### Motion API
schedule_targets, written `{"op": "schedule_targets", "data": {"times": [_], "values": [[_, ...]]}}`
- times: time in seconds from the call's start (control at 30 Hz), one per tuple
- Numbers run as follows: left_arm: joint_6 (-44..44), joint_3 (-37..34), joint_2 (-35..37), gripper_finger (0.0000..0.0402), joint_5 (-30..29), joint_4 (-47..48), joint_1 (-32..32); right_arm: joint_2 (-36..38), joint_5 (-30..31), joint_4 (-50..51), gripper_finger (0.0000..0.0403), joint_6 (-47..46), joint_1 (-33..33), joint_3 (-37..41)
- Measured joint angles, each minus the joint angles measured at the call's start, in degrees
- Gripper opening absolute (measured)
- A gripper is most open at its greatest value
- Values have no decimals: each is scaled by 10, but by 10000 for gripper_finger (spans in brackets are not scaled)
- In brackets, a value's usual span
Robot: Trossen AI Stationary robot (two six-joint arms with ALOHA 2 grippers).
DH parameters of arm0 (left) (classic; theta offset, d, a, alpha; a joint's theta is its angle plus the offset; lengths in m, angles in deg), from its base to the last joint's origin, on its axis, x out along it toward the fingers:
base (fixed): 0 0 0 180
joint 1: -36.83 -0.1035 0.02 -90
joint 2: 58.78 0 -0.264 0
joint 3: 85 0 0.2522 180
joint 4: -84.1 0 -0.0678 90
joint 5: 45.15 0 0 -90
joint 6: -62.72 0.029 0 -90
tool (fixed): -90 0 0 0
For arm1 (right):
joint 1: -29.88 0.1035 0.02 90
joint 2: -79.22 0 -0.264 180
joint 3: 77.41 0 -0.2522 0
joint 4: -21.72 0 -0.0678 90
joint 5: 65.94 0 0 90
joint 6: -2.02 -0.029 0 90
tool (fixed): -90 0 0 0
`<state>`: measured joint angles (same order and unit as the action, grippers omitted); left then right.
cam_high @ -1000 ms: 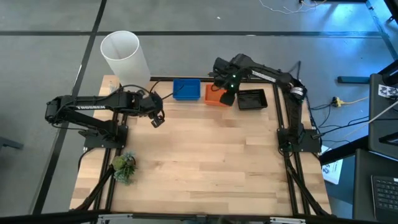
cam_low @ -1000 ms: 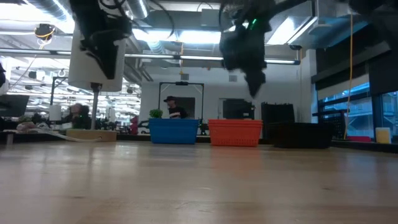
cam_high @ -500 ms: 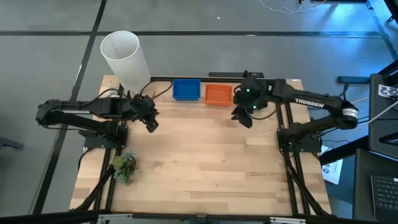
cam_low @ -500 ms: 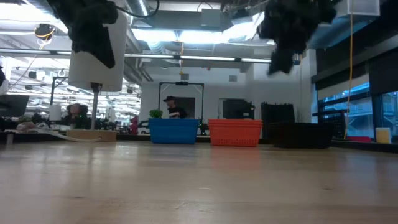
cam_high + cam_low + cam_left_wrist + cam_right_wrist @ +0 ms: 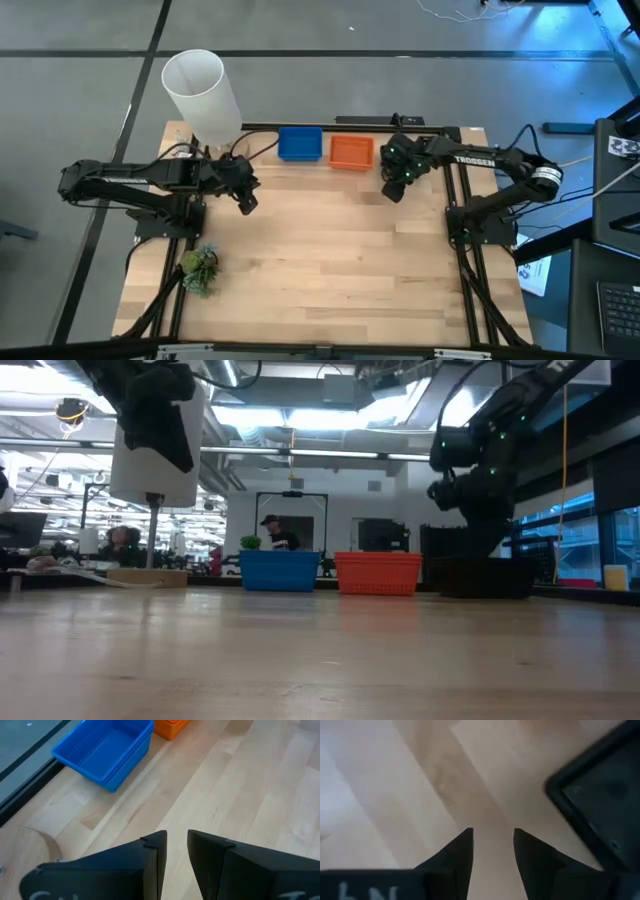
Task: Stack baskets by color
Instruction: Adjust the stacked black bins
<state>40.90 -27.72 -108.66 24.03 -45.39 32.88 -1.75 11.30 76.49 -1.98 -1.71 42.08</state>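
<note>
The right end effector (image 5: 394, 190), fingers apart and empty, has swung back beside the black basket stack (image 5: 485, 576), which sits right of the orange basket stack (image 5: 351, 152), so sorting looks finished.

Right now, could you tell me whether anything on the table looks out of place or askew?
Nothing stands out. The blue baskets and orange baskets sit squarely side by side at the far edge; a black basket sits beside the orange, mostly hidden from above by the right arm.
</note>
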Motion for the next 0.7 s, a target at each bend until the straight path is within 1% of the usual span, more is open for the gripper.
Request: {"op": "schedule_targets", "data": {"times": [0.2,0.33,0.43,0.63,0.7], "values": [[8,0,0,69,1,0,0,-29,46,9,139,13,-28,-2],[15,0,0,69,1,0,0,-29,52,7,139,17,-37,-2],[15,0,0,69,1,0,0,-25,70,5,139,23,-42,-2],[15,0,0,69,1,0,0,-25,73,-19,139,26,-46,-2],[15,0,0,69,1,0,0,-25,65,-28,139,25,-46,-2]]}}
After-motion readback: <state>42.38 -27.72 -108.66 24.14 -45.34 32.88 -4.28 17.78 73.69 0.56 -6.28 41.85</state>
